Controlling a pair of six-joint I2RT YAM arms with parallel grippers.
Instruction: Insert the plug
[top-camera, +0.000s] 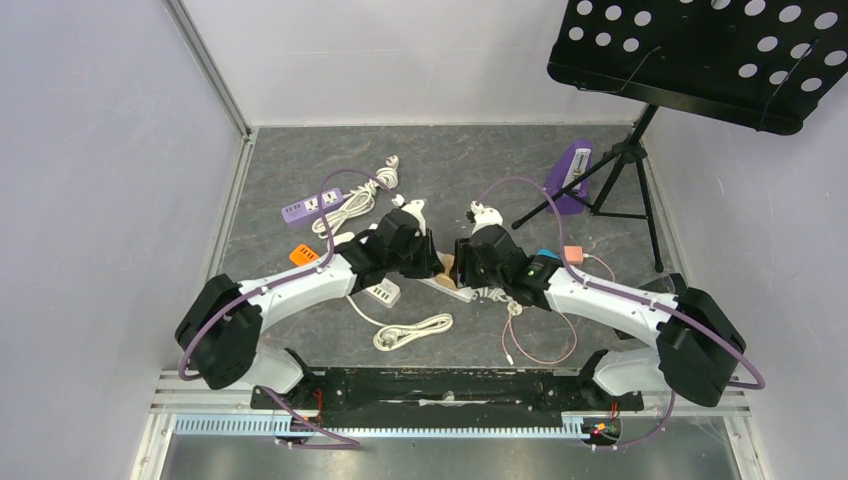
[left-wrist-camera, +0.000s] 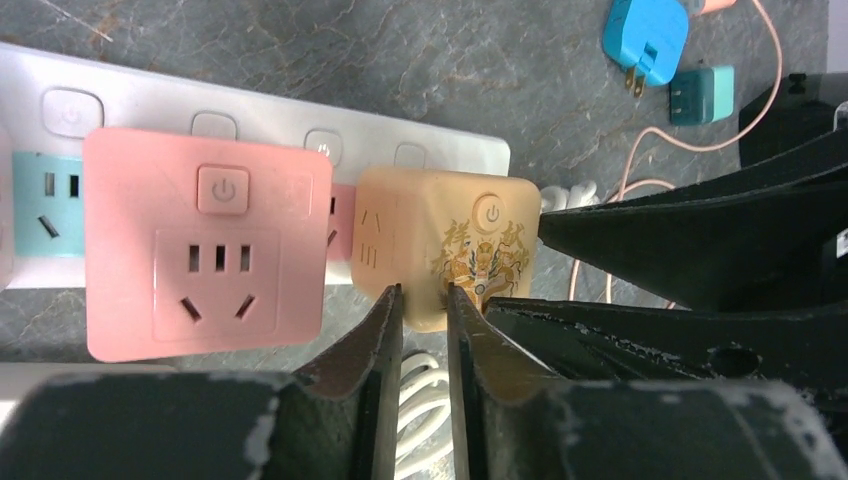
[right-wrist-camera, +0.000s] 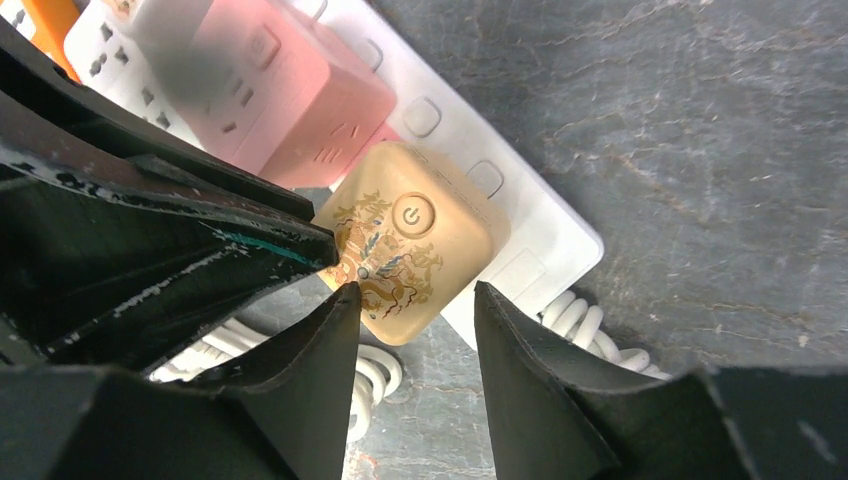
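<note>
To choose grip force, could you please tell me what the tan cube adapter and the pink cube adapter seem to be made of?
The tan cube adapter with the gold dragon print looks like smooth moulded plastic with a satin finish, judging by its rounded edges and soft highlights. The pink cube adapter is probably matte plastic too, being evenly coloured without glare.

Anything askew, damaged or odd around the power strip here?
Nothing spilled or broken. The beige cube adapter overhangs the white strip's near edge; seating unclear. The left gripper's fingers show chipped coating.

Pale lavender walls (top-camera: 100, 150) around a grey marbled table (top-camera: 450, 150), black perforated music stand (top-camera: 700, 50) at right rear
</note>
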